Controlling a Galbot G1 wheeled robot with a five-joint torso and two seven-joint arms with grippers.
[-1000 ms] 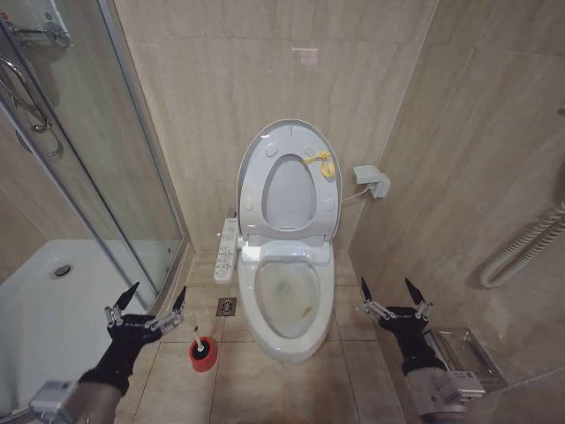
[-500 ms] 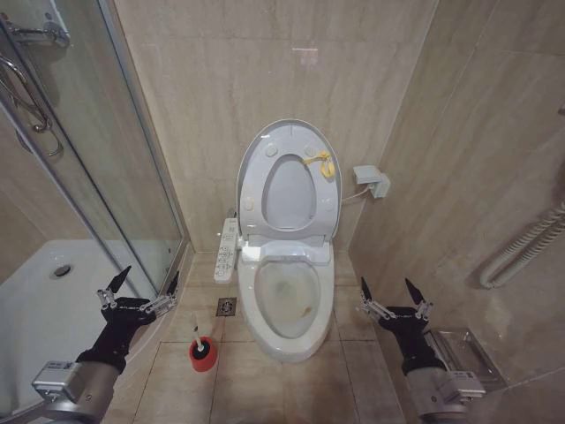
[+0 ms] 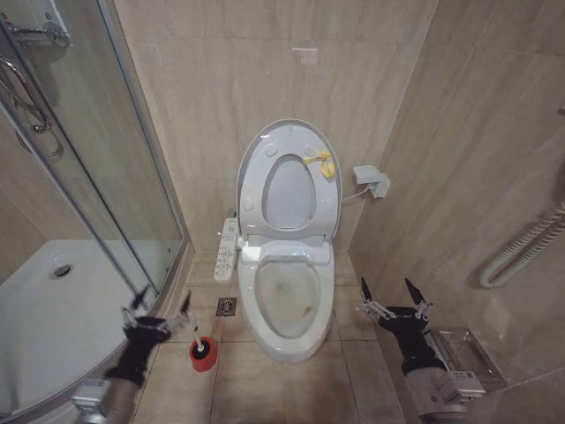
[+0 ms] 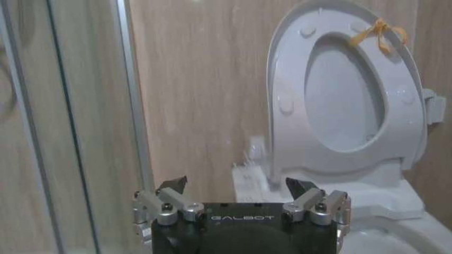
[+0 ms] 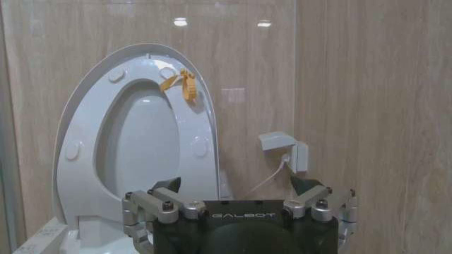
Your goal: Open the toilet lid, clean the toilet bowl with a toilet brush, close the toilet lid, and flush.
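- My left pincer point(image 3: 161, 311) sits low in the bottom left of the head view, fingers spread wide with nothing between them, hovering just up and left of the brush cup.
- My right pincer point(image 3: 394, 299) is parked at the lower right, beside the toilet, also splayed open and holding nothing.
- The big glossy white oval toilet lid point(image 3: 290, 132) is already up, leaning on the beige tiled wall point(image 3: 265, 71) in the middle of the frame. The ring-shaped white seat point(image 3: 328, 199) is flipped up against it, and you can spot the little yellow tag point(image 3: 321, 162) on its upper right.
- The white ceramic toilet bowl point(image 3: 287, 300) is open below that, centre-bottom of the frame, with brownish stains inside.
- The toilet brush point(image 3: 202, 347), thin white handle, dark bristle head, stands in its small red round cup point(image 3: 201, 358) on the floor tiles, lower left of the bowl and just beside it.
- Glass shower door point(image 3: 97, 177) and the white shower tray point(image 3: 53, 309) take up the left side.
- So I reckon the lid step is done and I'm on fetching the brush. Next move, as I see it: drop the left pincer over that skinny handle and pinch it squarely. It's thin, so my aim needs to be tidy.
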